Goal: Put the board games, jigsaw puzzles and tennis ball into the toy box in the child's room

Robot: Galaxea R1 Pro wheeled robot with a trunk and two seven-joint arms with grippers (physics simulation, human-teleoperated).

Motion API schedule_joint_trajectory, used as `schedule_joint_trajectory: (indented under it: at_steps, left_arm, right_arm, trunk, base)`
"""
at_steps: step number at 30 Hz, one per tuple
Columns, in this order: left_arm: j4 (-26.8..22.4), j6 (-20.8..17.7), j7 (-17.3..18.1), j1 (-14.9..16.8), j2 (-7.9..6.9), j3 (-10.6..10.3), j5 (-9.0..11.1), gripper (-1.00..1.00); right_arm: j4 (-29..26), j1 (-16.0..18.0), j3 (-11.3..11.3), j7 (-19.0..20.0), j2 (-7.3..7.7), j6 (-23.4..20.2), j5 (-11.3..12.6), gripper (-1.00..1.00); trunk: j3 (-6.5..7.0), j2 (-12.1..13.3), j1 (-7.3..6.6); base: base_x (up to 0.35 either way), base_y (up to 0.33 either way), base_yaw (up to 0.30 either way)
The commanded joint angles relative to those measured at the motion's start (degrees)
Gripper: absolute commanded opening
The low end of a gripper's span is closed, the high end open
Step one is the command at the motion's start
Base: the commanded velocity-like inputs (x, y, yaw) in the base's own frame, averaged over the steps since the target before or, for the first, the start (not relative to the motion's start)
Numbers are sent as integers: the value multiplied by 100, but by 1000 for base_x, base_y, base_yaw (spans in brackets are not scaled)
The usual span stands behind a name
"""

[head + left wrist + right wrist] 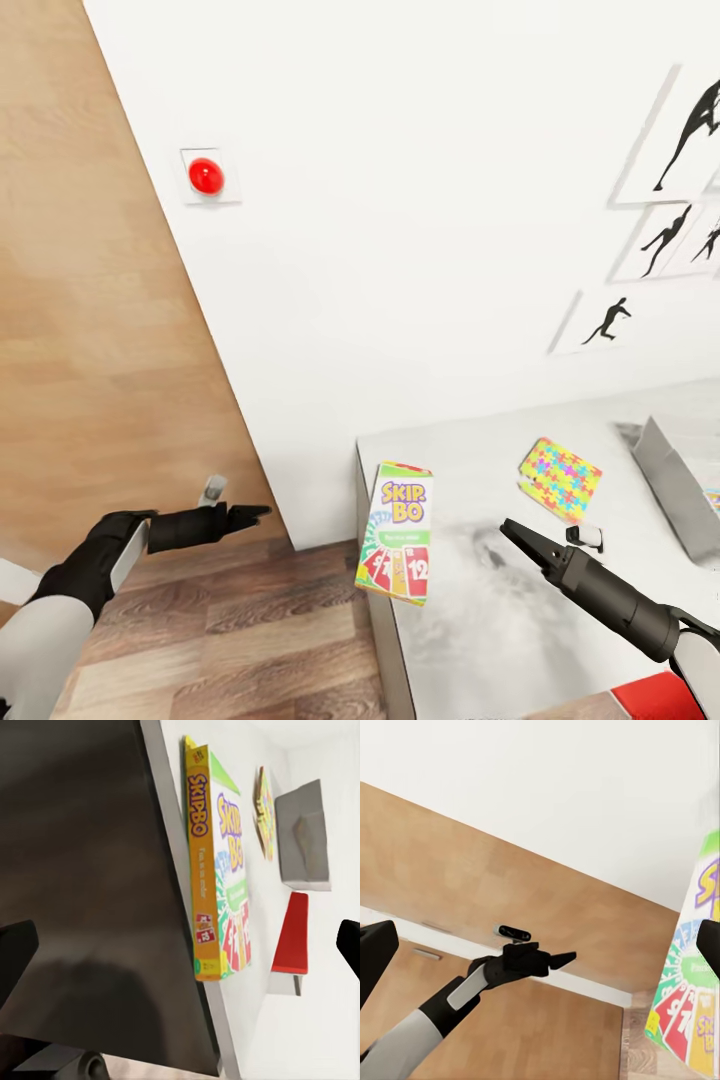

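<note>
Now the SKIP BO box (396, 532) lies flat on the pale surface (480, 620), at its far-left corner and slightly over the edge, between the 2 pincers. The left pincer (250, 516) hangs off the surface, above the plank floor (250, 630) and in front of the brown door (90, 330), with the box just beyond its tips; in the head view its fingers look close together, yet its own camera shows 2 dark tips far apart at the picture's edges, so its spread cannot be told for sure. The right pincer (522, 538) hovers over the surface, open wide, holding nothing; the box lies to its left. A puzzle (560, 478) lies just behind it, apart from it. The grey toy box (668, 485) stands further right of the puzzle.
</note>
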State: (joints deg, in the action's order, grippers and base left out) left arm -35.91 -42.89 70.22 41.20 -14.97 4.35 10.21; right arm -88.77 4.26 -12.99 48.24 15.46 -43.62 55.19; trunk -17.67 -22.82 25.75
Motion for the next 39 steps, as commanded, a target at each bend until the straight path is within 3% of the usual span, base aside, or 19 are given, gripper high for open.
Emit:
schedule_joint_trajectory:
  at_steps: [1, 16, 29, 39]
  left_arm:
    - [52, -46, 9, 2, -4, 6, 19, 100]
    - [435, -28, 4, 2, 1, 24, 25, 100]
    - [947, 134, 0, 2, 3, 30, 24, 100]
    - [1078, 220, 0, 2, 9, 30, 25, 100]
  right_arm:
    - [0, 5, -2, 2, 1, -32, 18, 100]
    - [0, 5, -9, 8, 6, -39, 18, 100]
    - [0, 5, -11, 18, 4, -41, 18, 100]
    - [0, 5, -11, 14, 2, -41, 18, 100]
  trunk:
    - [-3, -10, 3]
    - [61, -10, 3]
    - [-168, -531, 289]
    - [-329, -892, 486]
  base:
    - [0, 0, -182]
    - [0, 0, -126]
    - [0, 0, -9]
    - [0, 0, 0]
